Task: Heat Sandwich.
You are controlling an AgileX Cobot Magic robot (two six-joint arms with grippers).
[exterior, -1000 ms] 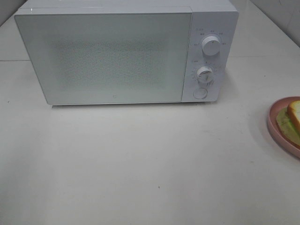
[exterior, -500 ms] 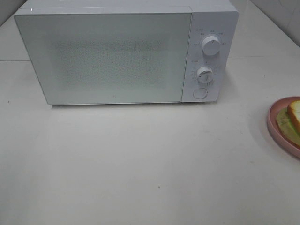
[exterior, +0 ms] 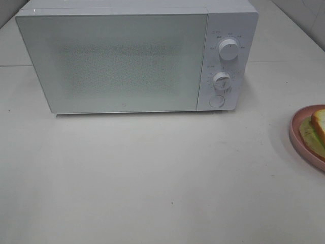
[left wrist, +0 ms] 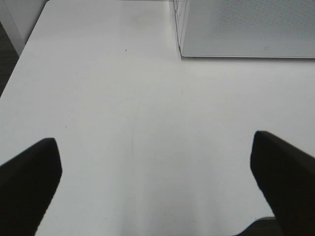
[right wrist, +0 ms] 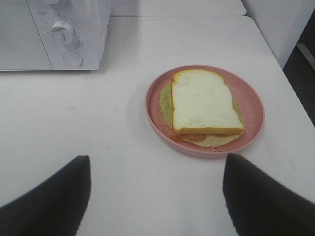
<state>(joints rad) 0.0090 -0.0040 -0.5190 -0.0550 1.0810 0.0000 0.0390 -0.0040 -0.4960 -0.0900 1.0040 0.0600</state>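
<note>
The sandwich [right wrist: 203, 101], pale bread with a tan crust over a greenish layer, lies on a round pink plate [right wrist: 251, 123]; in the exterior high view only its edge [exterior: 319, 126] shows at the far right on the plate [exterior: 299, 134]. The white microwave [exterior: 122, 61] stands at the back with its door shut. My right gripper [right wrist: 156, 196] hovers open a short way in front of the plate, nothing between its fingers. My left gripper [left wrist: 155, 172] is open over bare table, near the microwave's front left corner [left wrist: 236, 29]. Neither arm shows in the exterior high view.
Two knobs [exterior: 229, 50] and a round button [exterior: 217, 100] sit on the microwave's right panel. The white table's left edge [left wrist: 22, 54] drops to dark floor, and its right edge [right wrist: 290, 83] lies just beyond the plate. A white wall stands behind.
</note>
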